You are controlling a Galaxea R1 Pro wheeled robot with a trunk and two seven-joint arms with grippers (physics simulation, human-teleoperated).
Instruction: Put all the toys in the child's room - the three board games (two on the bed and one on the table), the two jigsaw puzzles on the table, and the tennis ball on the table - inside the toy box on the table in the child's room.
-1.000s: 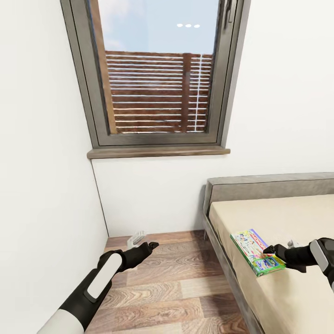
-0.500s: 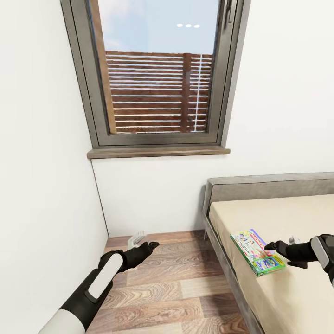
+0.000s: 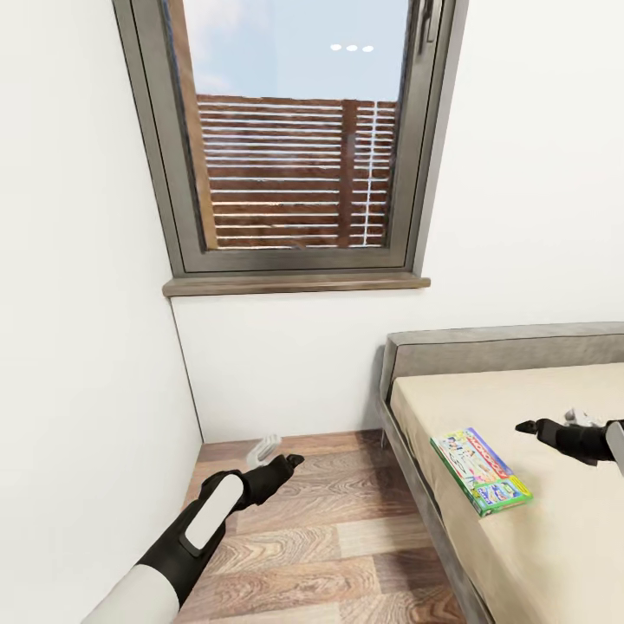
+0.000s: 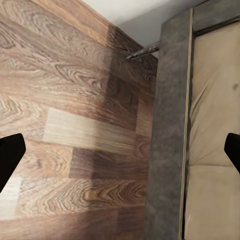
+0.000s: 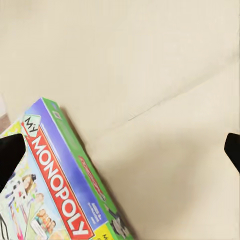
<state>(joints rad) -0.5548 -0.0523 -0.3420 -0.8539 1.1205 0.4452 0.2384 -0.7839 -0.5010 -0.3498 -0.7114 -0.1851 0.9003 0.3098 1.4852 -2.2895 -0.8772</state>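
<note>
Monopoly board game [image 3: 481,471] lies flat on the beige mattress of the bed [image 3: 555,529], near the bed's left edge, at about four o'clock in the head view. Starting from the left of that view, the left arm reaches forward over the wooden floor [image 3: 329,529], and the left gripper [image 3: 290,461] sits at about seven o'clock. In the left wrist view its two dark fingertips [image 4: 10,157] stand far apart at opposite borders, so the jaws are spread wide with nothing between them, above the floor and the dark grey bed frame [image 4: 167,150]. Above, a grey-framed window [image 3: 295,139] looks out on a slatted wooden fence. Further right, the right gripper [image 3: 530,426] hovers over the mattress at three o'clock, just beside the game but apart from it. The right wrist view shows its fingertips [image 5: 11,155] also wide apart, empty, with the game's "MY MONOPOLY" lid [image 5: 55,195] near one of them.
</note>
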